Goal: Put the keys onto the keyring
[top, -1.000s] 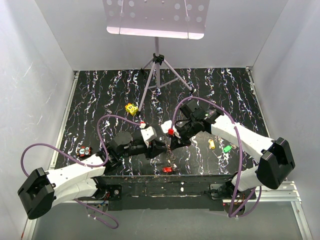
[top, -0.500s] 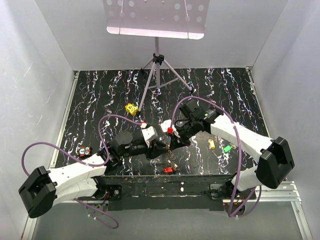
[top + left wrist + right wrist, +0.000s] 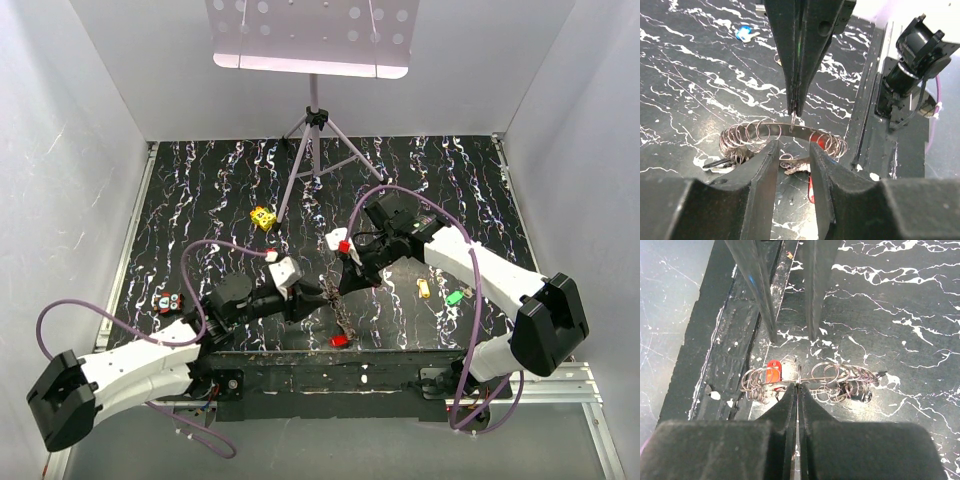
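Fingers (image 3: 757, 170) of the left gripper (image 3: 792, 146) stand apart, just short of the keyring (image 3: 805, 132), whose long axis runs across their gap by the table's (image 3: 200, 190) near edge (a red key (image 3: 772, 373) alongside); the right gripper (image 3: 797, 387), opposite, is clamped on its wire.

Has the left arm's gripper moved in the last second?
Yes. The left gripper has drawn back slightly, leftward and toward the near edge, farther from the right gripper.
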Robot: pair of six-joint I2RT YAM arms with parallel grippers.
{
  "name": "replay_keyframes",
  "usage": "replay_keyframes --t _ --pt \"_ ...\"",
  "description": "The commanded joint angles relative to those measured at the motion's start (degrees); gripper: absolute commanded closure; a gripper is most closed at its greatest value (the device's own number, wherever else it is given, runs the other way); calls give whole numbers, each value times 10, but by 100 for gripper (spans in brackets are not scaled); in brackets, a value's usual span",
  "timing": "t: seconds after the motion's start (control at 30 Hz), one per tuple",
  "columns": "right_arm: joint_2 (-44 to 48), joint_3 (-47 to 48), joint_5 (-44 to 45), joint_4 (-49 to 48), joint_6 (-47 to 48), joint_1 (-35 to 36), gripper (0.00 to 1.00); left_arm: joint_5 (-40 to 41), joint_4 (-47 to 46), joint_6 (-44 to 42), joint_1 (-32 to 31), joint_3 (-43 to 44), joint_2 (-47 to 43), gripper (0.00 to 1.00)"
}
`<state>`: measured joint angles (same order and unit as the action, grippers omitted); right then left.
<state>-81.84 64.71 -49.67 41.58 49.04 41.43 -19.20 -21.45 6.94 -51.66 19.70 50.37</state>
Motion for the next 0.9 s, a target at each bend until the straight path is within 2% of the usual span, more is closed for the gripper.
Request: replay_keyframes --t 0.0,0.17,0.4,0.57,0.87 --pt "1 -3 -52 -28 -27 -7 99 36 -3 21 -3 -32 -69 69" --pt "-3 -8 -68 -48 -49 -8 99 43 -24 33 -3 -56 -84 69" --pt "0 -20 -81 -75 -76 -20 99 22 -77 40 -4 -56 -32 71" --pt "2 -21 -84 -79 -78 -26 99 10 -90 34 -3 -62 10 90" --pt "3 -25 -93 -80 -75 -28 99 62 -92 14 -4 -42 68 95"
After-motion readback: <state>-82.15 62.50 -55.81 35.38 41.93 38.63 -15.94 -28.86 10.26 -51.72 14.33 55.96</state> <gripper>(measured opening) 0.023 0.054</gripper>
